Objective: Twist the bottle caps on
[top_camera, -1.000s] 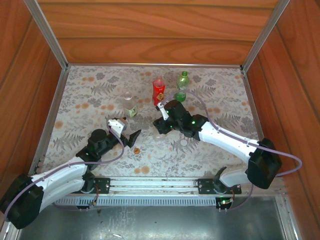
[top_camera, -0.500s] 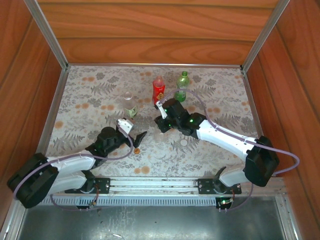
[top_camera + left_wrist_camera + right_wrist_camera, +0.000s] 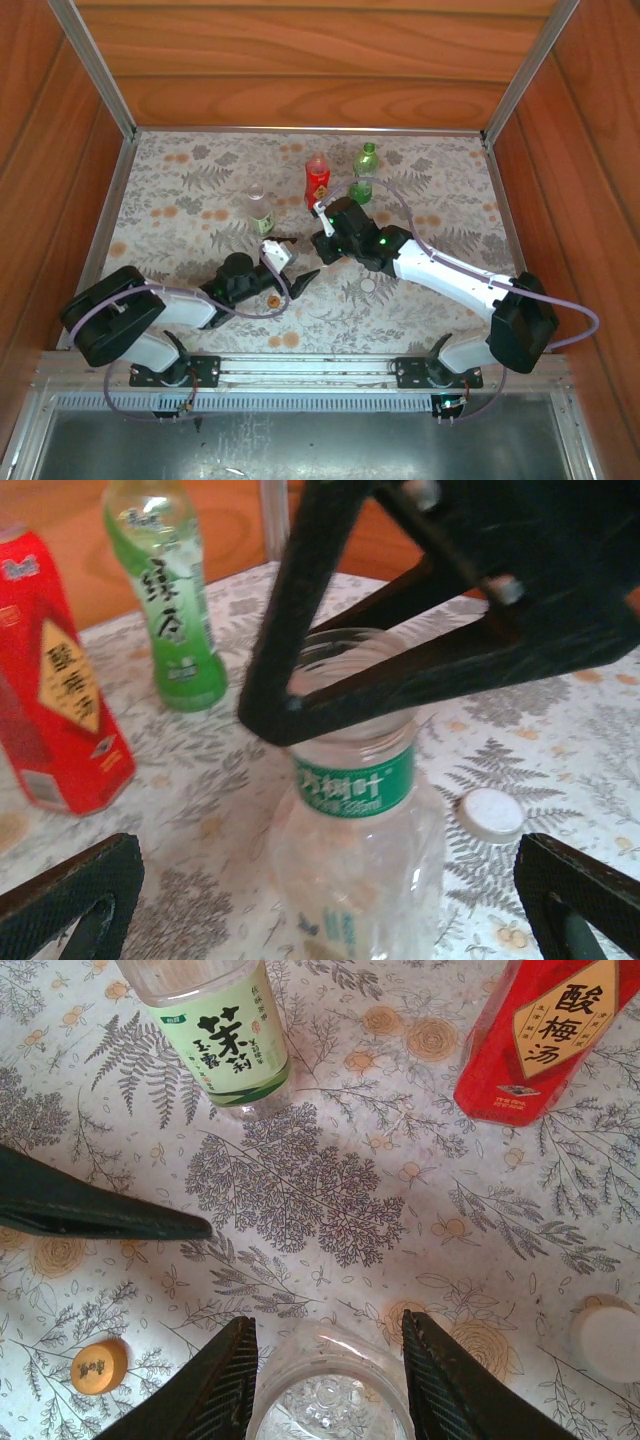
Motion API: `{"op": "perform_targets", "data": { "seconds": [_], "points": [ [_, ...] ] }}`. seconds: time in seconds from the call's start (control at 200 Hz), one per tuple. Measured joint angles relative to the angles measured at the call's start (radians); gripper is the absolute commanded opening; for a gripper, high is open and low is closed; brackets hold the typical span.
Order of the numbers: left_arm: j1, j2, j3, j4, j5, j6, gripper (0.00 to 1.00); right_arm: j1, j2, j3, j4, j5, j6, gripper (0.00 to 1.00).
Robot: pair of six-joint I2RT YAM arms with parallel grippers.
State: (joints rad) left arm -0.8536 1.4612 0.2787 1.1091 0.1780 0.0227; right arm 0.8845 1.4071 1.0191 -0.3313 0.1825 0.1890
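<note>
My right gripper [image 3: 330,1385] is shut on the open neck of a clear bottle [image 3: 355,810] that wears a dark green band and stands upright on the table. In the top view the right gripper [image 3: 322,243] is at mid-table. My left gripper [image 3: 330,910] is open wide, its fingertips [image 3: 70,900] low on either side of that bottle and apart from it; from above, the left gripper [image 3: 297,261] lies just left of the right one. An orange cap [image 3: 98,1365] and a white cap [image 3: 605,1340] lie loose on the cloth.
Behind stand a red bottle [image 3: 317,180], a green bottle [image 3: 365,172] and a clear bottle with a pale green label [image 3: 260,210]. Wooden walls [image 3: 300,60] close in the flower-printed table [image 3: 170,190]. The orange cap [image 3: 272,299] sits under the left wrist.
The right gripper's fingers have closed onto the clear bottle's neck. The left arm has swung right and forward, bringing its open gripper up to that bottle.
</note>
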Motion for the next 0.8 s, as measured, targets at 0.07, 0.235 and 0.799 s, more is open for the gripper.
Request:
{"op": "perform_targets", "data": {
  "seconds": [0.07, 0.235, 0.799],
  "points": [
    [-0.006, 0.045, 0.001, 0.06, 0.032, 0.002, 1.0, 0.0, 0.0, 0.0, 0.0, -0.001, 0.0, 0.43],
    [-0.009, 0.175, 0.005, 0.195, 0.083, 0.0, 1.0, 0.0, 0.0, 0.0, -0.001, -0.004, 0.0, 0.44],
    [-0.01, 0.378, 0.127, 0.269, 0.098, 0.008, 0.62, 0.0, 0.0, -0.003, -0.002, -0.027, -0.003, 0.45]
  ]
}}
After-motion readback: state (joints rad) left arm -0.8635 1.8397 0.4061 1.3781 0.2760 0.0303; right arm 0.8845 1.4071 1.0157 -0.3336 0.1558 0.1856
